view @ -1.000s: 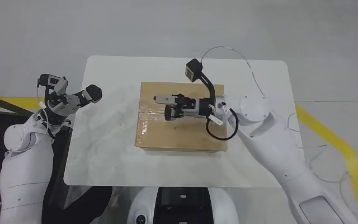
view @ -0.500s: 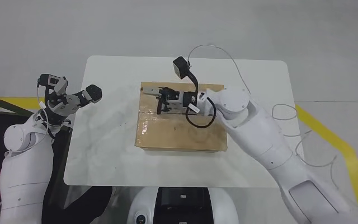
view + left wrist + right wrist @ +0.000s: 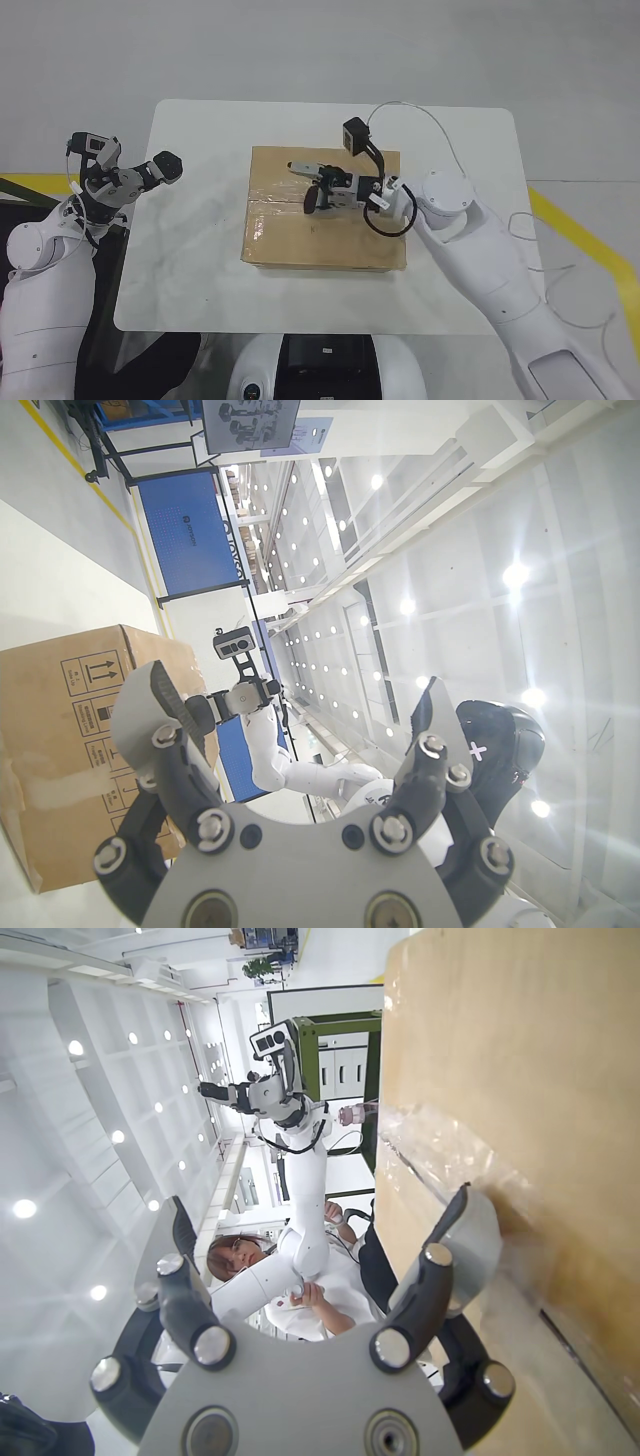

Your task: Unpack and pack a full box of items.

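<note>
A closed brown cardboard box (image 3: 320,235) sits in the middle of the white table (image 3: 190,280), its top seam covered with clear tape (image 3: 262,203). My right gripper (image 3: 306,185) lies sideways over the box top, open, with nothing between its fingers. In the right wrist view one fingertip (image 3: 475,1228) rests against the taped seam (image 3: 435,1148) of the box (image 3: 525,1053). My left gripper (image 3: 166,166) hangs beside the table's left edge, well apart from the box. It is open (image 3: 295,700) and holds nothing, with the box (image 3: 60,710) off to one side.
A thin white cable (image 3: 420,108) loops from my right arm over the table's far side. Bare tabletop lies on every side of the box. A yellow floor line (image 3: 575,235) runs to the right of the table.
My right gripper swung toward the box's far left part half a second ago and has come back to the right, near the seam. The left arm has not moved.
</note>
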Robot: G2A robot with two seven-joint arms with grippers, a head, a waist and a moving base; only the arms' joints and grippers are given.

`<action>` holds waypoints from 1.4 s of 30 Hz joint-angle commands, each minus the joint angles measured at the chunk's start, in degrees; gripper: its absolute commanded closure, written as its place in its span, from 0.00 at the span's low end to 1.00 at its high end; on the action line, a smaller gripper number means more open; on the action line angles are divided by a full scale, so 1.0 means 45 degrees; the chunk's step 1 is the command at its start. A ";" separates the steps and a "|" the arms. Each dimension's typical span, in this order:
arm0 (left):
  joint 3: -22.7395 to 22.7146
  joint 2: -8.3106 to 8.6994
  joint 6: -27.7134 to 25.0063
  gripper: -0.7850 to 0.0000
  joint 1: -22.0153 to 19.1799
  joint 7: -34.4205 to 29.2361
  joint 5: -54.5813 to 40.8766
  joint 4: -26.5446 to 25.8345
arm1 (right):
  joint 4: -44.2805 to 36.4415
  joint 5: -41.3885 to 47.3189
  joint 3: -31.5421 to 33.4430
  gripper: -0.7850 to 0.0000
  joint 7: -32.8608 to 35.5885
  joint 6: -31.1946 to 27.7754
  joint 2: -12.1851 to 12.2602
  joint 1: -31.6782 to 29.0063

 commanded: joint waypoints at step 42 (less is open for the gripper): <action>0.0000 0.0000 0.0000 0.00 0.0000 0.0000 0.0000 0.0000 | -0.3175 -0.1163 0.5306 0.00 0.0705 -0.0651 0.1436 -0.4112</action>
